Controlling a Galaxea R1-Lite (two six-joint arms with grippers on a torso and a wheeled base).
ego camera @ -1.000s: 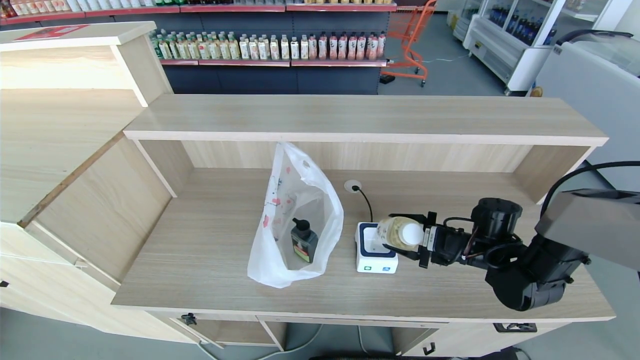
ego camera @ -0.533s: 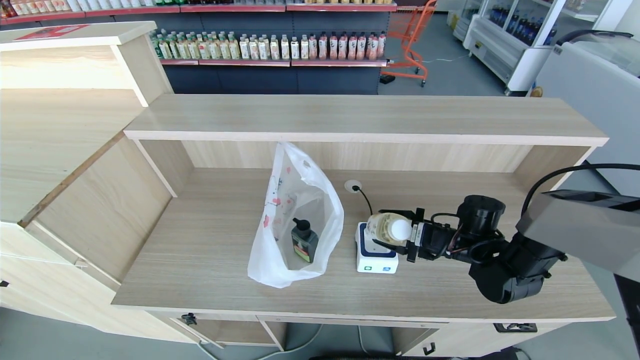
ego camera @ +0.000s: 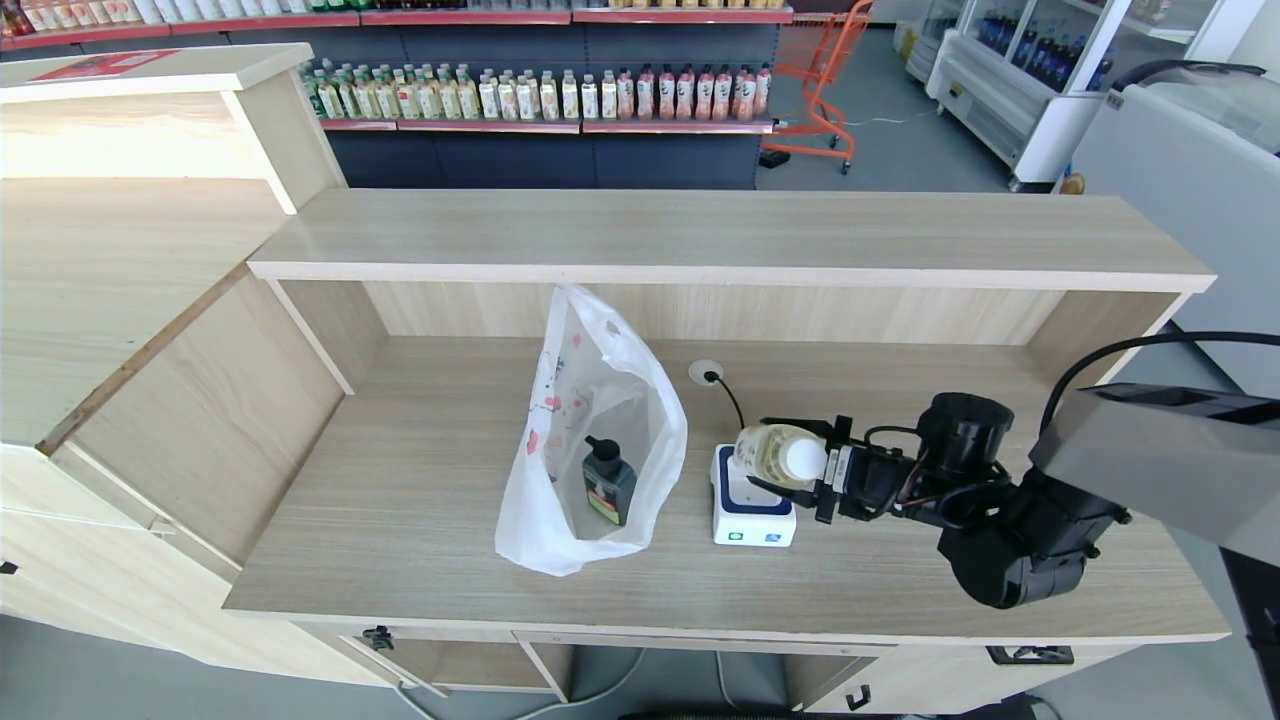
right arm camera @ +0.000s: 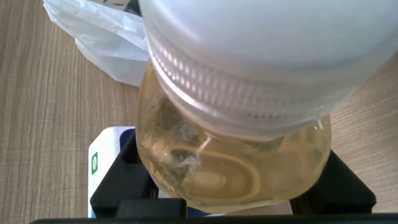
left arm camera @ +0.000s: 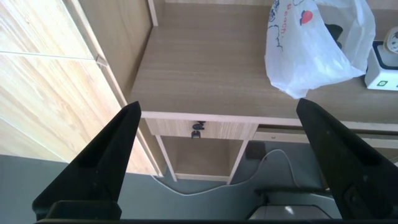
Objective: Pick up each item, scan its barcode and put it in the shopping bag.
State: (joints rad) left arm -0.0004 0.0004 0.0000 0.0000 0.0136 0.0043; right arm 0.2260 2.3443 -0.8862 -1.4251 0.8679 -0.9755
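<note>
The right gripper (ego camera: 778, 458) is clamped on the bottle (ego camera: 765, 450), held sideways above the scanner (ego camera: 752, 520), cap toward the wrist. The shopping bag (ego camera: 540, 500) stands just left of the scanner. The left gripper (left arm camera: 217, 106) hangs open, well apart.

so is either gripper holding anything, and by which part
The right gripper holds the yellowish drink bottle by the sides of its body, white cap toward the wrist. The left gripper is open, empty.
</note>
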